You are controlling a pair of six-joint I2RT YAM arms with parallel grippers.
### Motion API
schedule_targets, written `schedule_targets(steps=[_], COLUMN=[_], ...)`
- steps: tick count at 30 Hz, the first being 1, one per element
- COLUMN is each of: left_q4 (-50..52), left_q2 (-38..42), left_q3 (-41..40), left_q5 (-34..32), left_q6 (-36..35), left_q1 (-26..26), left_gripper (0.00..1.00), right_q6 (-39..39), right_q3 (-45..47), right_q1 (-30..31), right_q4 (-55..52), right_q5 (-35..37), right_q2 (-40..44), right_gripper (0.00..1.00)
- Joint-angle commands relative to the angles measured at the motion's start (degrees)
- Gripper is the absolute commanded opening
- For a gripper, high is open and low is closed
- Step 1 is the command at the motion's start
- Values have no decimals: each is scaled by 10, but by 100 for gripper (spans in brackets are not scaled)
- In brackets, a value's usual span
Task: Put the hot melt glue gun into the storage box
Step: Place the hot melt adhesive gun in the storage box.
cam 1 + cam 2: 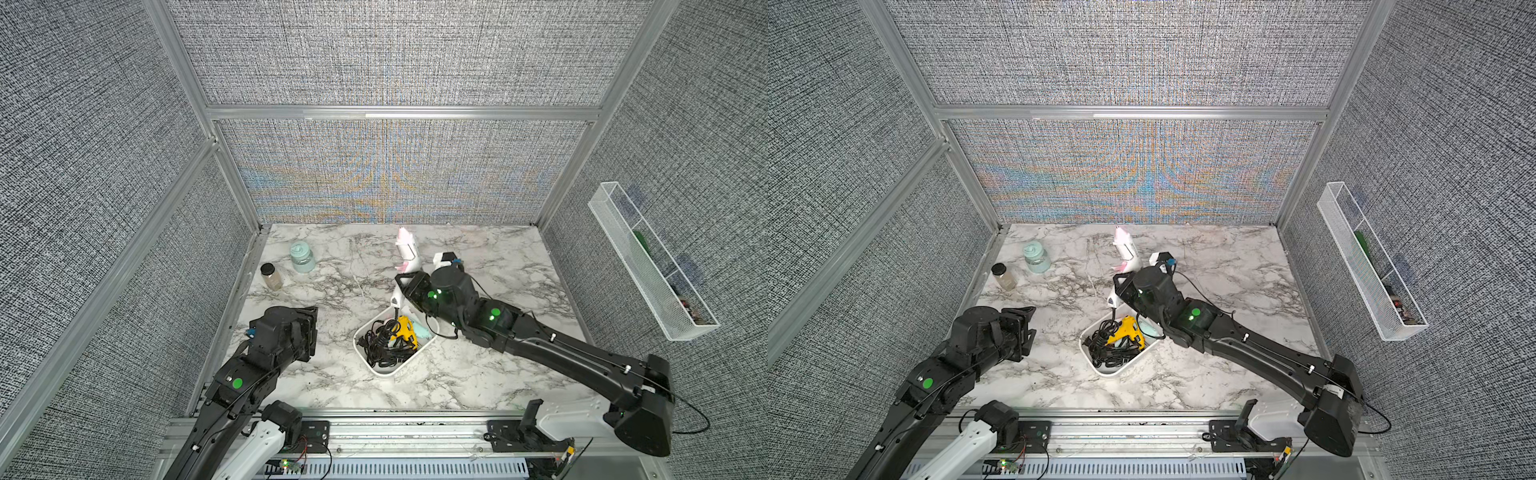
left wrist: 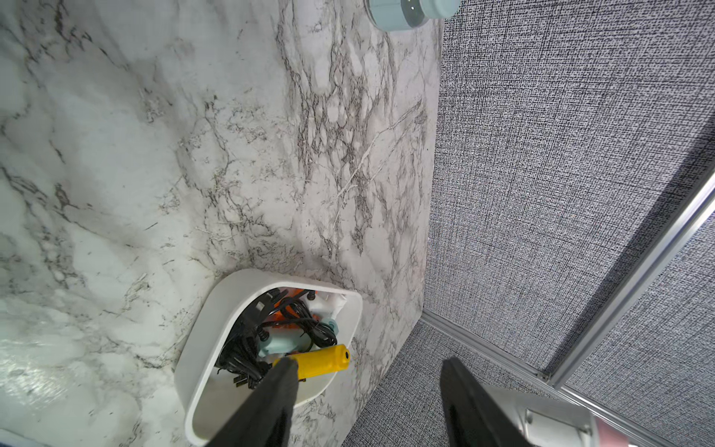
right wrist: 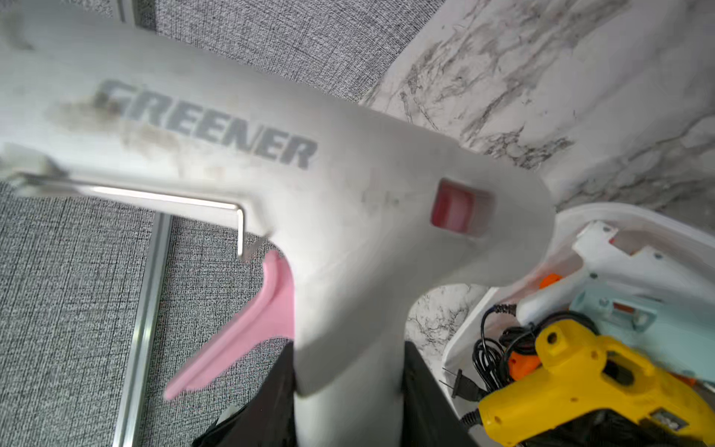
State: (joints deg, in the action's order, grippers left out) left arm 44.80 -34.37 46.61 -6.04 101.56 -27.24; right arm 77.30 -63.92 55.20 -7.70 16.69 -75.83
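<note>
Jars: a small brown jar (image 1: 272,276) and a teal-lidded jar (image 1: 302,257) stand far left on the tabletop (image 1: 478,374), no part of this job.
Left hand (image 2: 367,363): fingers moderately apart, empty, waiting beside the box.
Storage box (image 1: 386,372): front centre, already holding a yellow glue gun (image 1: 405,330) and tangled black cords (image 1: 382,345).
White glue gun (image 1: 405,249): lifted off the tabletop, nozzle up, at the box's far rim, not inside.
Right hand (image 3: 348,371): clamped narrow on its handle.
Done: pickup and carry.
Left: lower it in, let go.
</note>
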Motion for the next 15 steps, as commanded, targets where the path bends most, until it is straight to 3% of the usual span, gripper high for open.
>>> schedule_targets(steps=[1,7,15], left_q4=[5,4,4], left_q2=[0,7,12], left_q3=[4,1,-2], left_q5=[-3,0,11], left_q6=[-8,-9,-11], left_q1=[0,0,3], left_gripper=[64,64,64], right_q6=[121,227,282], right_q3=[23,63,103], right_q1=[23,27,31], right_q4=[37,20,-12], right_q5=[93,119,120], right_q2=[-3,-51,-76], right_gripper=[0,0,0])
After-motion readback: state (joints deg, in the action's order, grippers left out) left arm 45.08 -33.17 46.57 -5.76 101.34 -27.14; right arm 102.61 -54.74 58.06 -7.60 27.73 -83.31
